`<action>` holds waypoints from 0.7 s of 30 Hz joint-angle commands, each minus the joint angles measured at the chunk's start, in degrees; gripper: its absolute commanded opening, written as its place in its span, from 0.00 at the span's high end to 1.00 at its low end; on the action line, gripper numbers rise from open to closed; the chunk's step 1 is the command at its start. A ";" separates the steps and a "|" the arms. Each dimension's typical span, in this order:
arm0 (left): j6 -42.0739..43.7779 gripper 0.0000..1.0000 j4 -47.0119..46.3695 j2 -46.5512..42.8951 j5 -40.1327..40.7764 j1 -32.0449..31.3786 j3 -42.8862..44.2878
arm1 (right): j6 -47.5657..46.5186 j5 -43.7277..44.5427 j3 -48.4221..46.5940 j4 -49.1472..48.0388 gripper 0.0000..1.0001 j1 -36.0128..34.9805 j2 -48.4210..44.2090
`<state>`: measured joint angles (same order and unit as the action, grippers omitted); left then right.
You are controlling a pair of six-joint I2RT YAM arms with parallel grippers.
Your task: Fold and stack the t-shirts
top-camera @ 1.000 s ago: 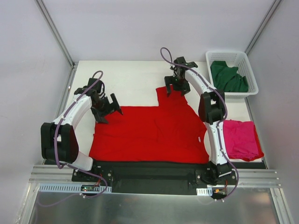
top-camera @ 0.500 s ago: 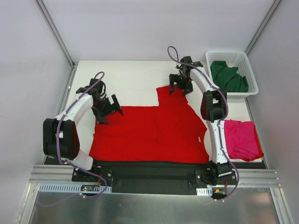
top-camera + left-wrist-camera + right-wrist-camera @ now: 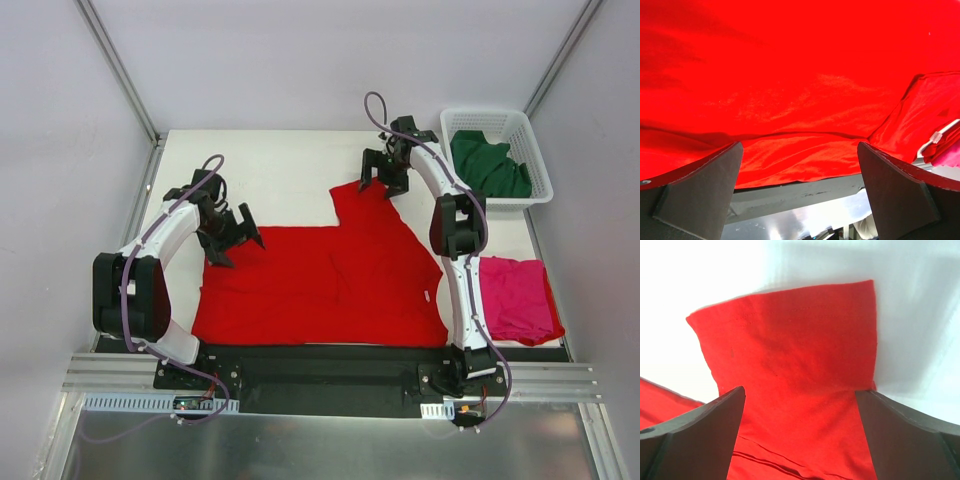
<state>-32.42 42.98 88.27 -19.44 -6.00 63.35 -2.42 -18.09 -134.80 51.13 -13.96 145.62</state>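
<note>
Right pincer [image 3: 385,172] has slid out over the far sleeve [image 3: 790,340] of the bright red cotton t-shirt [image 3: 320,285] lying flat on the white desk [image 3: 270,180], both it and the left pincer [image 3: 232,232] released and empty, so next comes, probably, pinching that sleeve to fold inward.

Lighting bright, diffuse, from overhead. Top view sharp; arms [image 3: 165,235] throw only faint soft shadows on the white table [image 3: 280,180]. Right wrist view: table overexposed, nearly featureless; grey shadow along the red t-shirt [image 3: 800,365] sleeve edge. Left wrist view: red saturated, bottom-edge glare.
</note>
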 commanded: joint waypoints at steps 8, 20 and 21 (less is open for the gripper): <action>-0.27 0.01 0.26 -3.28 -0.51 0.02 -2.88 | 1.54 -0.73 -0.02 -5.25 0.04 -0.81 -2.79; -0.09 0.01 0.35 -4.51 -0.60 0.02 -2.97 | 3.54 -3.97 -2.57 -6.23 0.04 -1.07 -3.41; -0.09 0.01 0.26 -4.51 -0.51 0.02 -3.15 | 3.64 -3.80 -1.27 -5.96 0.04 -1.16 -3.94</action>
<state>-32.45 42.65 86.02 -19.44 -6.00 60.90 -0.62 -20.03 -135.55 45.65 -14.79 146.17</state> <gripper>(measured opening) 0.993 0.960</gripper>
